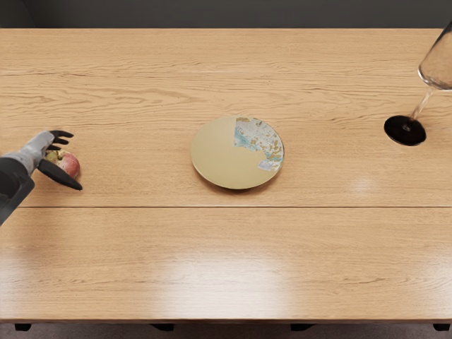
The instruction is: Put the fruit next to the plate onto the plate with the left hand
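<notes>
1. Left hand [55,154], arm in from the left edge: fingers spread above and thumb stretched below the apple [70,165], bracketing it. This reads as a pre-grasp shape. Contact probably not made, but the view is too coarse to confirm.
2. Apple: on the table [141,247], at the plate's 9 o'clock, well apart.
3. Plate [219,159]: mid-table, nothing on it, patterned patch at its 1 o'clock.
4. Wine glass [436,67]: at the plate's 2 o'clock, upright, off the carry path.
</notes>
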